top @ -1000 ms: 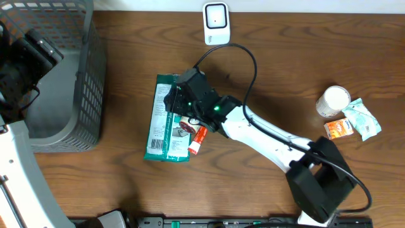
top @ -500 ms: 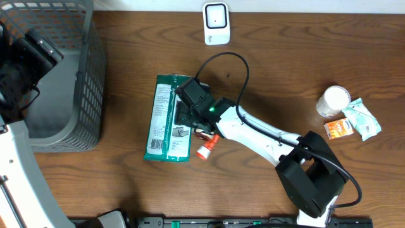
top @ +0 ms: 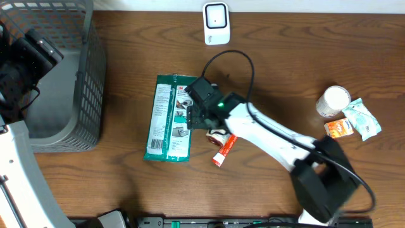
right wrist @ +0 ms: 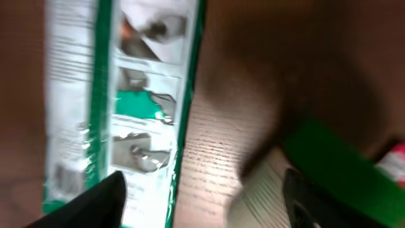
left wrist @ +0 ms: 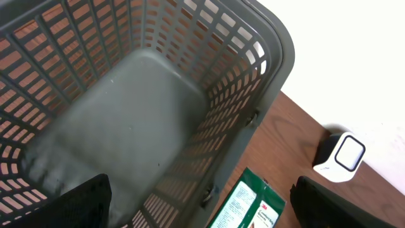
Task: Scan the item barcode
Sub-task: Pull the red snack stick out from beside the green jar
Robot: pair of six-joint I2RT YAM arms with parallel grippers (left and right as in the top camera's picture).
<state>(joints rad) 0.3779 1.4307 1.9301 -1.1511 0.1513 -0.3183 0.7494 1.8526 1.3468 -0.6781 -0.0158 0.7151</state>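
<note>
Overhead: packet (top: 168, 120), green, lies flat on the worktop (top: 114, 183), left of centre. The scanner (top: 216, 23) stands at top centre, well apart from it.

Right gripper (top: 192, 115) hangs over the packet's right edge. In its wrist view, the fingers stand wide apart with nothing clamped between them, only packet print, bare wood and a small green-topped container below. That view is blurred, and we cannot make out a barcode.

A small tube (top: 223, 151) with a red cap lies on the wood just below and right of that gripper, loose.

Left gripper (left wrist: 199, 196) hovers above the basket (left wrist: 278, 57) at upper left, fingers spread, holding nothing.

Our reading: this is the pickup step, and nothing has been presented to the scanner yet. We take the small container for the item, since the gripper is moving towards it.

Next move calls for lowering onto the small container and closing on its sides. Then lift it and carry it to top centre, with the barcode face turned toward the scanner window. Keep clear of the tube.
</note>
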